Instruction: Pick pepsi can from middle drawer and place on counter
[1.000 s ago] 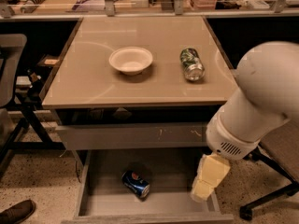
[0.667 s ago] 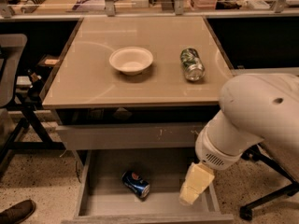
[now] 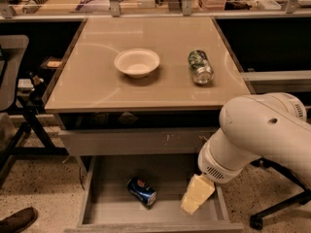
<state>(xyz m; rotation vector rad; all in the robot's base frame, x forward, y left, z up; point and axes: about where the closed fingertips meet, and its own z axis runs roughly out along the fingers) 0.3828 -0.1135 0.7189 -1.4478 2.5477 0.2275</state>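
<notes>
The pepsi can (image 3: 142,191), blue with a round logo, lies on its side on the floor of the open middle drawer (image 3: 112,176), left of centre. My gripper (image 3: 196,195), a cream-coloured piece at the end of the big white arm (image 3: 252,140), hangs low over the right part of the drawer, about a hand's width to the right of the can and not touching it. The beige counter (image 3: 150,91) spans the top of the cabinet above.
A white bowl (image 3: 137,62) and a green and silver can (image 3: 200,67) on its side rest on the counter. A closed grey drawer front (image 3: 136,142) with white scuffs sits above the open drawer. A chair (image 3: 9,81) and a shoe (image 3: 17,220) are at left, a chair base (image 3: 279,210) at right.
The arm has swung left and lower, bringing my gripper from the drawer's right edge further in toward the can. The can has not moved.
</notes>
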